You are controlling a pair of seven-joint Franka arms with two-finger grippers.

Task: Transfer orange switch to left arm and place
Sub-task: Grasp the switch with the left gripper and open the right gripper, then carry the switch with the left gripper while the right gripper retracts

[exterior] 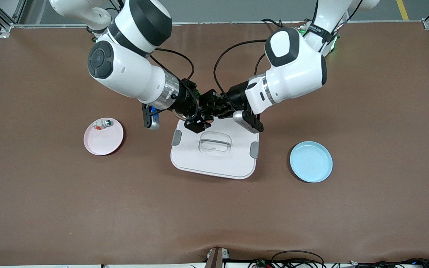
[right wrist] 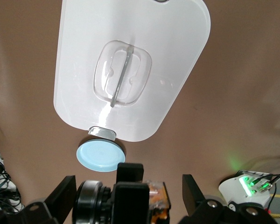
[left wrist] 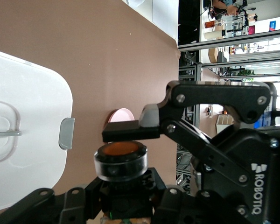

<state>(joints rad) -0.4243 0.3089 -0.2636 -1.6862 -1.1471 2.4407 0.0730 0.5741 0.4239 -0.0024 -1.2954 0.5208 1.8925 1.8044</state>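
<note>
Your left hand point(exterior: 214, 106) is clamped on the orange switch point(left wrist: 121, 158) over the box point(exterior: 214, 163), your right hand point(exterior: 196, 119) spread wide beside it; pull away crookedly and you risk knocking it loose onto the lid.

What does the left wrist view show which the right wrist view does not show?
Only the left wrist view shows the pink plate. Only the right wrist view shows the blue plate. Both show the box below.
</note>
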